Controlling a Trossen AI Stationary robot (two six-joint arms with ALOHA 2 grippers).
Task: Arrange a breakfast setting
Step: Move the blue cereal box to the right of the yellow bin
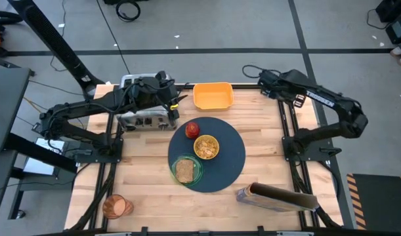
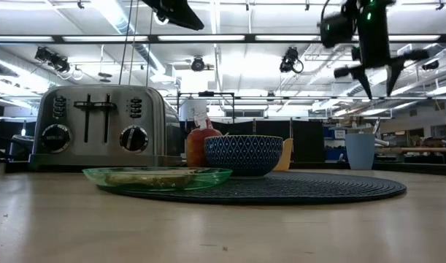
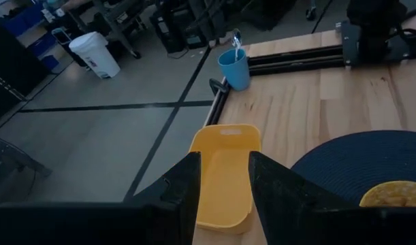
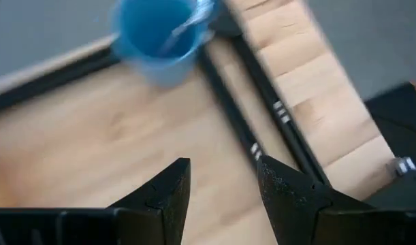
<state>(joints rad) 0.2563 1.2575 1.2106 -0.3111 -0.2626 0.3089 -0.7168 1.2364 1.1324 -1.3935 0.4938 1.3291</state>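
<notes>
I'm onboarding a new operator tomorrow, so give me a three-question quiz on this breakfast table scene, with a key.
1. True or false: the toast slice lies on the green plate.
2. Which thing sits off the round mat? A) red apple B) cereal bowl C) amber cup
3. Fill in: the right gripper hovers, jaws apart, near a ___ cup holding a utensil.

Key: 1 true; 2 C; 3 blue
</notes>
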